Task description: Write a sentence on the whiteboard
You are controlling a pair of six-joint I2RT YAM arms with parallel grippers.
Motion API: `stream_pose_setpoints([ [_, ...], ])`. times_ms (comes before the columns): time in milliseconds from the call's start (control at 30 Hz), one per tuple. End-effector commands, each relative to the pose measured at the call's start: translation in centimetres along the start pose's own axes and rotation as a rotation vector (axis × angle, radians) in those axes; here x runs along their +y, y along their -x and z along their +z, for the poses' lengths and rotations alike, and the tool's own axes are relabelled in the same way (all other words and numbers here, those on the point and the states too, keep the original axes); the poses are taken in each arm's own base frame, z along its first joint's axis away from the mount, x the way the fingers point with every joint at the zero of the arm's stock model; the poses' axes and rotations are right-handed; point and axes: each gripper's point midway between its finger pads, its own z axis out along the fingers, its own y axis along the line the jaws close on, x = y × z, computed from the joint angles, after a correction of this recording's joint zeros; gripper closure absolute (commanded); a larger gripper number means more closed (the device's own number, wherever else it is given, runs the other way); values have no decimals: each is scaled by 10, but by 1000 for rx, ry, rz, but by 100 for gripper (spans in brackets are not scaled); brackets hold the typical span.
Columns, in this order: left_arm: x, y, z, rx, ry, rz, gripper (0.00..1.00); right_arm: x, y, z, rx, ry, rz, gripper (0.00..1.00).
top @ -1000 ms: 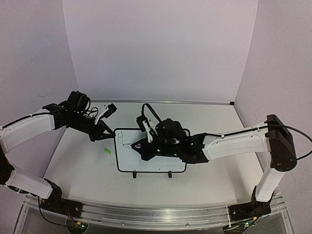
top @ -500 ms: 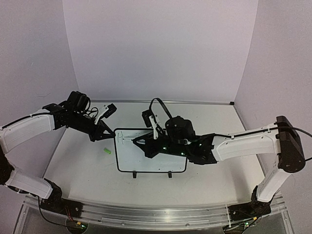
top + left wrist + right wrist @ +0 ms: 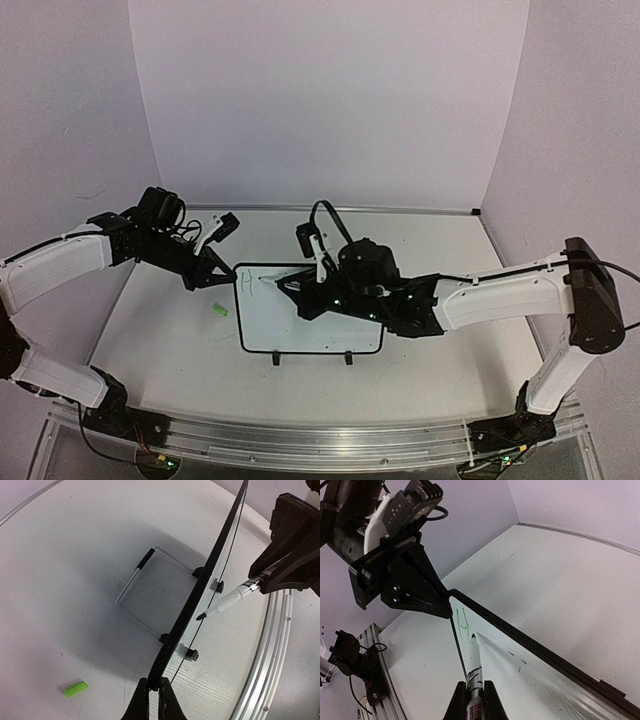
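The whiteboard [image 3: 300, 330] stands tilted on the table, with black border and two black feet. My left gripper [image 3: 230, 277] is shut on its upper left corner; in the left wrist view, the fingers [image 3: 152, 687] pinch the black edge [image 3: 200, 590]. My right gripper [image 3: 303, 297] is shut on a white marker [image 3: 474, 665] with a green tip, also visible in the left wrist view as the marker [image 3: 227, 601]. Of the sentence, only a light-green "H" [image 3: 463, 622] shows near the held corner. The marker tip sits just right of it, close to the surface.
A small green marker cap [image 3: 220, 310] lies on the table left of the board, also in the left wrist view as the cap [image 3: 75, 688]. The board's wire stand [image 3: 135, 580] folds out behind it. The metal rail [image 3: 300, 440] runs along the near table edge.
My right gripper has moved the marker up and to the right across the board's upper left area, and the green "H" now shows whole. The left gripper has kept its hold.
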Motion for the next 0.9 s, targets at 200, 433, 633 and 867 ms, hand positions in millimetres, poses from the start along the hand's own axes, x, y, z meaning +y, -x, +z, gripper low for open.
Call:
stream_pose_setpoints([
  [200,6,1,-4,12,54,30,100,-7,16,10,-47,-52,-3,100],
  [433,6,1,-4,13,53,29,100,-4,15,17,-41,-43,-23,100],
  [633,6,1,-3,14,52,30,100,-3,2,22,1,-28,-18,100],
  [867,6,1,-4,13,53,31,100,-9,-9,15,31,-41,-9,100],
])
